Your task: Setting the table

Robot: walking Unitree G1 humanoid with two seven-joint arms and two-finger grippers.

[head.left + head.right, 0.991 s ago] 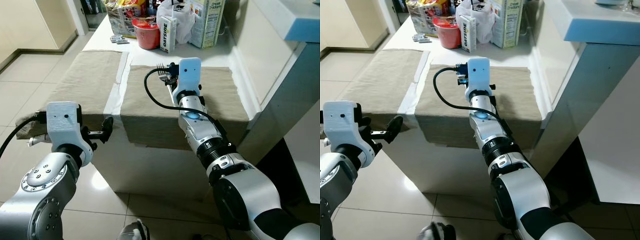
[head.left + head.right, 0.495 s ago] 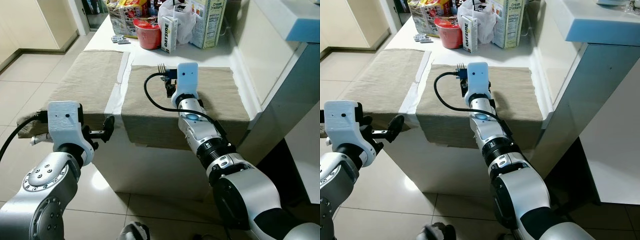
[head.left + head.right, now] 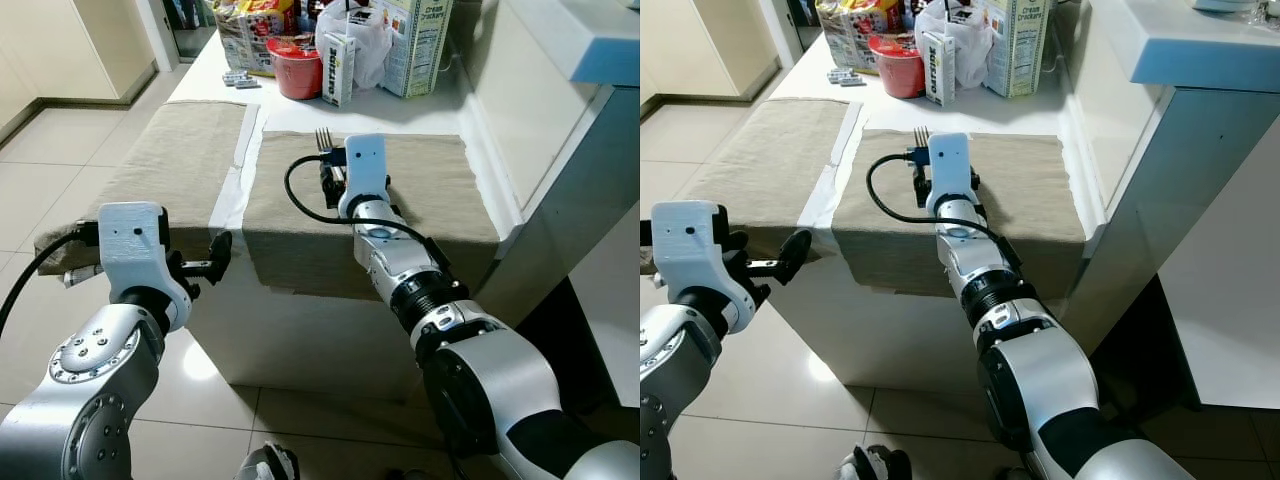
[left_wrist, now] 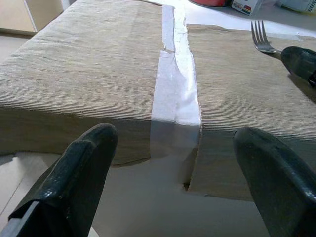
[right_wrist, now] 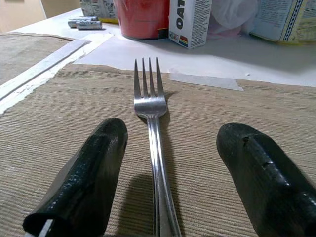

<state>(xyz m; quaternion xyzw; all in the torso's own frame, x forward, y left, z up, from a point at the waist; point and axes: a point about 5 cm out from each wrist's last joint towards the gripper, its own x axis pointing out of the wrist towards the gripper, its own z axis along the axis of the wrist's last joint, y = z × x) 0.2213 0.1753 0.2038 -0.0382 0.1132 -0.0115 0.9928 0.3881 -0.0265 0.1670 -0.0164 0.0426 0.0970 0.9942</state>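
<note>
On the right placemat (image 3: 420,190), your fork (image 5: 152,128) lay flat between the right gripper's (image 5: 173,177) released jaws; left gripper (image 4: 168,182) spread, off the bench (image 3: 215,75) edge.

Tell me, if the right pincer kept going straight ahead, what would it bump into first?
Probably the red tub and the oat carton past the fork; depth is hard to judge.

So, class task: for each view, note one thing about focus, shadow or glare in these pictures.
Right wrist view: the fork is sharp and casts a dark shadow on the placemat, while the near gripper fingers are blurred. Left wrist view: fingers soft, white table strip bright. Left eye view: glare on the floor tile below the table edge.
</note>
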